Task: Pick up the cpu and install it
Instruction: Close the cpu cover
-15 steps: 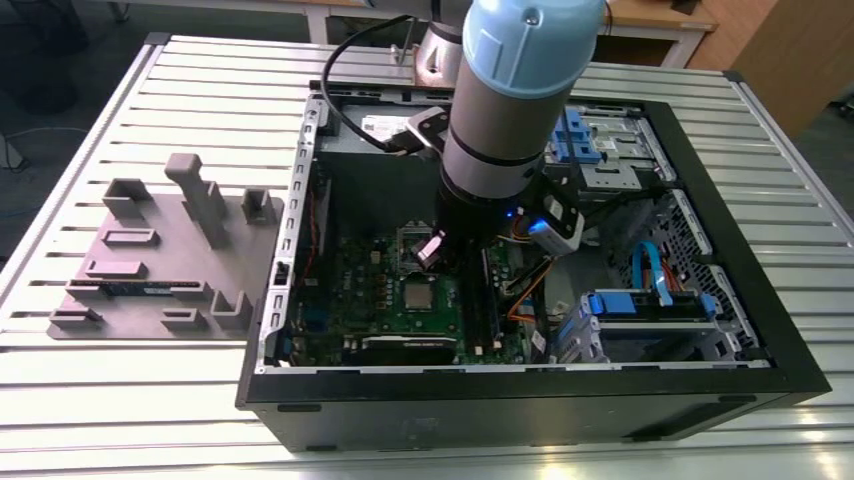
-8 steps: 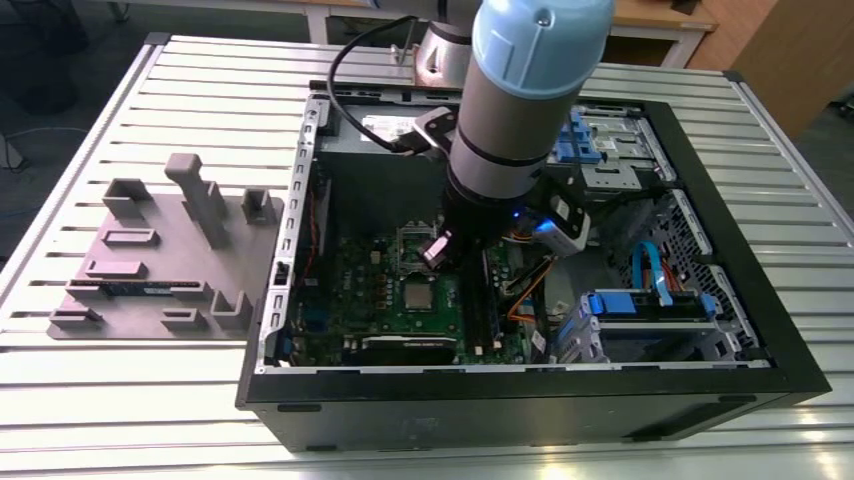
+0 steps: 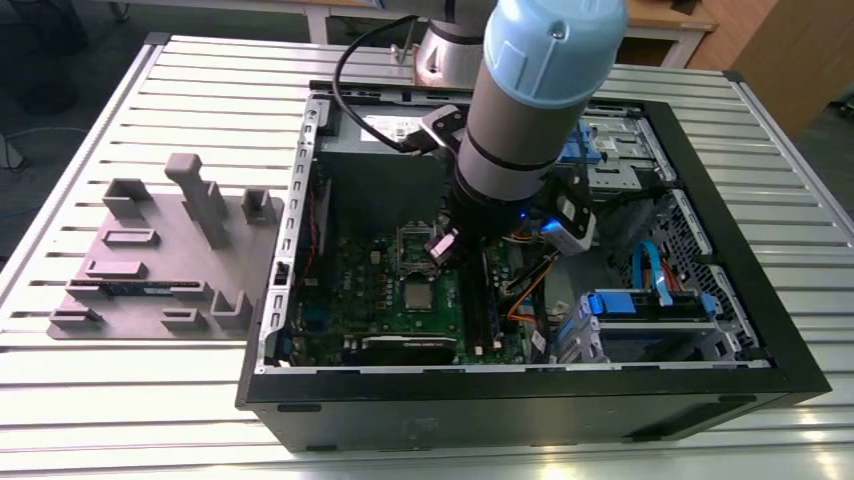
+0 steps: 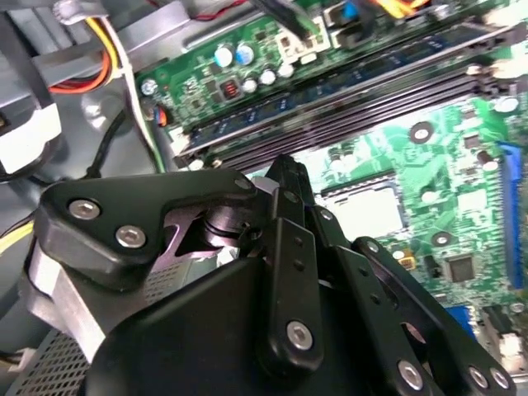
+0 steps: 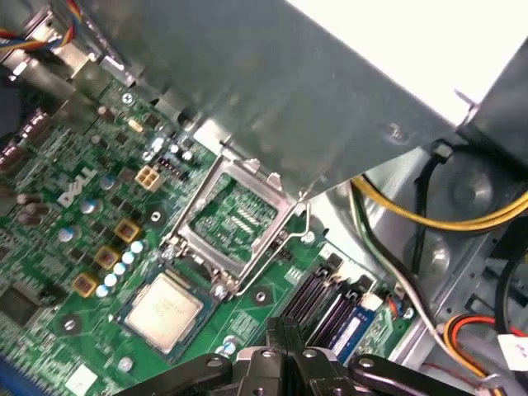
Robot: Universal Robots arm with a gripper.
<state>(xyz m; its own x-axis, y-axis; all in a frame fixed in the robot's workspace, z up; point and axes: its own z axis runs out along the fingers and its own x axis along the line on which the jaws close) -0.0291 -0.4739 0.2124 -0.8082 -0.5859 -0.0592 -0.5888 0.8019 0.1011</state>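
An open computer case [image 3: 534, 395] lies on a slatted metal desk [image 3: 94, 400], its green board [image 3: 354, 290] facing up. On the board's near half the cpu [image 3: 418, 296] [image 5: 165, 309] lies flat with its silver face up, apparently resting in the socket seat, though that is hard to confirm. It is square, so no side is the longer, and its edges run parallel to the board's. Just beyond it stands the raised metal socket frame [image 3: 416, 243] [image 5: 235, 219]. The robot arm [image 3: 534, 110] holds its jaws to the right of that frame, pressed together with nothing between them. The cpu therefore lies to the near left of the jaws, close but apart. A grey parts holder [image 3: 147, 260] rests on the desk on the exterior view's left.
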